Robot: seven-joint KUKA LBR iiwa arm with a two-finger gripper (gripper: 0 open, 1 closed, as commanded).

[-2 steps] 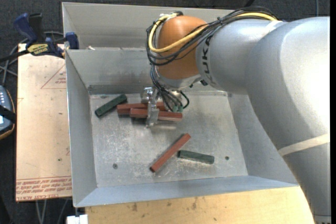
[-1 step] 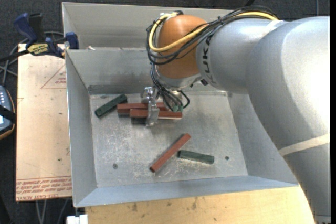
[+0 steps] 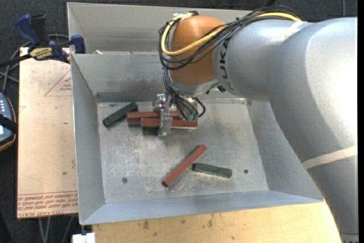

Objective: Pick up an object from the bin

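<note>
My gripper [image 3: 165,122] reaches down near the back of the bin floor, its metal fingers standing over a pair of red-brown sticks [image 3: 149,118] that lie side by side. A dark shadow shows just beneath them at the fingers' left. Left of that lies a dark green stick [image 3: 119,114], tilted. I cannot make out whether the fingers have closed on anything.
Toward the front of the bin a long red-brown stick [image 3: 183,166] lies diagonally, with a dark green stick [image 3: 212,170] touching its right side. The arm and its orange cover hang over the bin's back right.
</note>
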